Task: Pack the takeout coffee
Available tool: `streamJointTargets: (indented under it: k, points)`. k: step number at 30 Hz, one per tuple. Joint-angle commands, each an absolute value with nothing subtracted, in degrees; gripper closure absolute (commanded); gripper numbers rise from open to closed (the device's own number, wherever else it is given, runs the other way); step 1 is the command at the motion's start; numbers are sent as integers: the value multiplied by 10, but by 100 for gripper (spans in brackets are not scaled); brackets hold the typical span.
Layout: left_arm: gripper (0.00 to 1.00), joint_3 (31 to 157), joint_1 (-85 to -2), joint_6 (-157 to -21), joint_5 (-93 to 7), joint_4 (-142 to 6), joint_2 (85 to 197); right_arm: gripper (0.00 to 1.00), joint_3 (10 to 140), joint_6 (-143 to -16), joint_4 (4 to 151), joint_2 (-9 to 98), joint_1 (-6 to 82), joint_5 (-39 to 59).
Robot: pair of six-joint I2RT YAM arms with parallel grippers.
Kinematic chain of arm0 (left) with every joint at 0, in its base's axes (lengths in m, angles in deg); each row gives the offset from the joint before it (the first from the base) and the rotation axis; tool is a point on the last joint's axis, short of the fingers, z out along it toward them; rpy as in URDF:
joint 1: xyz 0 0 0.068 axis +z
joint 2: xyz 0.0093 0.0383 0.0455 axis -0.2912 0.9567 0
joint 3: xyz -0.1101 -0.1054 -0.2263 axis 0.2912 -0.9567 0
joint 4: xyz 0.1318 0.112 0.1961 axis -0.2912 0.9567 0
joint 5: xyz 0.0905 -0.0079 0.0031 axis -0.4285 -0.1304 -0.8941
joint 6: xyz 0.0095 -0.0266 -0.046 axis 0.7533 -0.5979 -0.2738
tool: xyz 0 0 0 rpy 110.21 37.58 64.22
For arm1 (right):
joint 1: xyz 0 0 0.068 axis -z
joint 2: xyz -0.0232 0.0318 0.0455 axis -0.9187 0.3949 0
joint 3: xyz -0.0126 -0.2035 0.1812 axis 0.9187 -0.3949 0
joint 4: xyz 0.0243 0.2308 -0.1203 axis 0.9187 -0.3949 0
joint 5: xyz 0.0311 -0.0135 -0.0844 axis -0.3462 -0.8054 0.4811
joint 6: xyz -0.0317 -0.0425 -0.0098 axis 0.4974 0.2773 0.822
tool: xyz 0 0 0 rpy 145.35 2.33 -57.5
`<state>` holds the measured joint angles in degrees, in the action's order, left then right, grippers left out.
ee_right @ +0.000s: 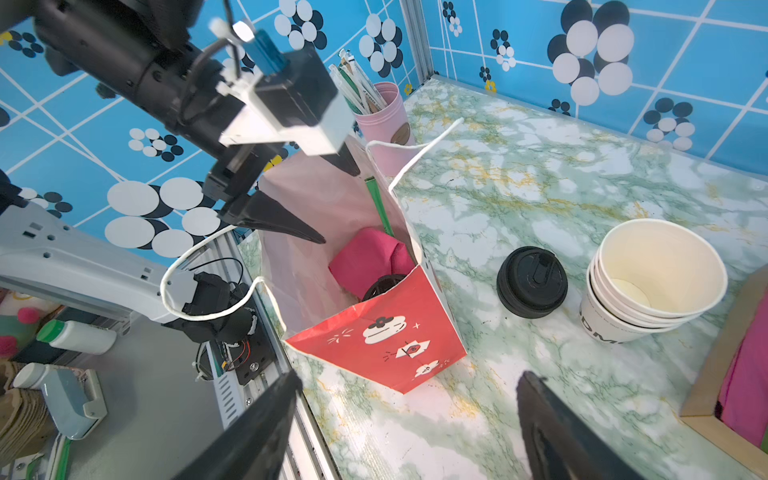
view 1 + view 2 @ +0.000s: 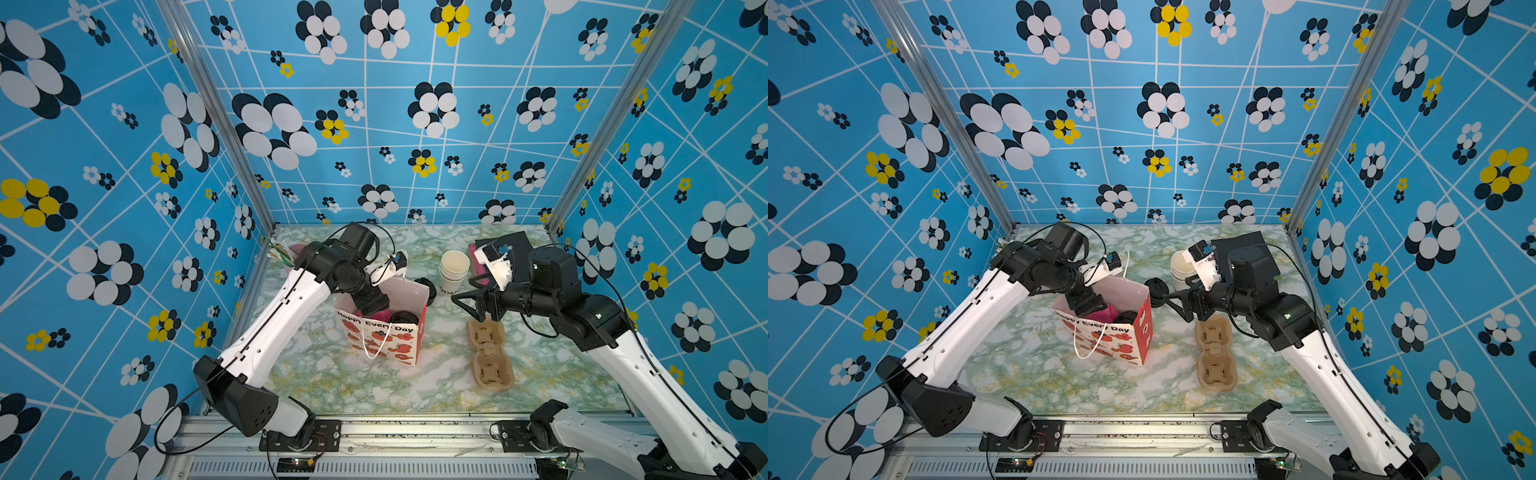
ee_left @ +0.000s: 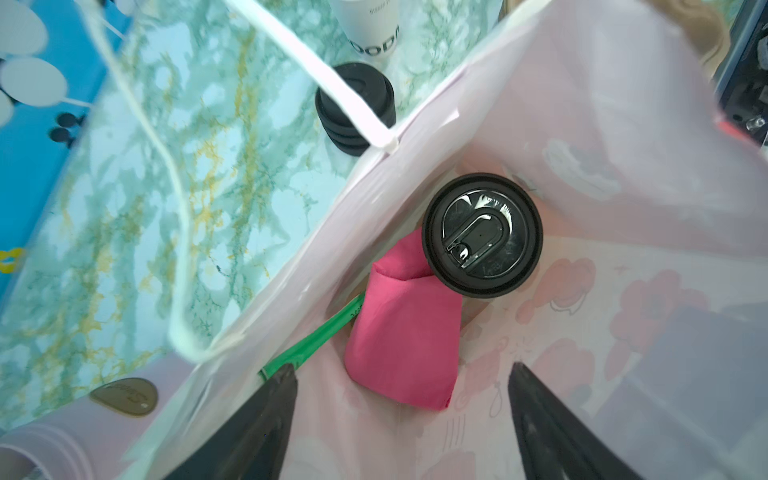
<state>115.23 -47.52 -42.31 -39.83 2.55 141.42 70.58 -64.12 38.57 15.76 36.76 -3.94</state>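
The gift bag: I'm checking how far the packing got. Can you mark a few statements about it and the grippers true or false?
1. The lidded cup stands inside the bag. True.
2. The left gripper is shut on the cup. False: its jaws stand open, clear of the cup.
3. A pink napkin lies in the bag beside the cup. True.
4. The lid stack is in the bag. False: it sits on the table outside, between the bag and the empty cups.
5. The right gripper is shut. False: its jaws stand open, holding nothing.
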Motion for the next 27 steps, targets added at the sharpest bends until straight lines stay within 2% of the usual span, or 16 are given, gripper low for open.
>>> streamJointTargets:
  k: [1,8,14,18,22,27]
  points:
    - [12,1165,-471,-452,-384,-15,1361,15,700,-654,388,161,366,-44]
    - [1,1089,-460,-575,-384,-154,1228,16,712,-681,373,179,361,-47]
    - [1,1019,-397,-694,-348,-219,1141,12,714,-671,351,202,293,17]
    - [1,994,-361,-722,-327,-218,1118,7,703,-669,346,221,238,67]
    - [1,969,-354,-745,-312,-241,1095,2,665,-691,374,216,191,105]
    - [1,944,-352,-761,-310,-267,1083,1,613,-714,424,209,134,162]
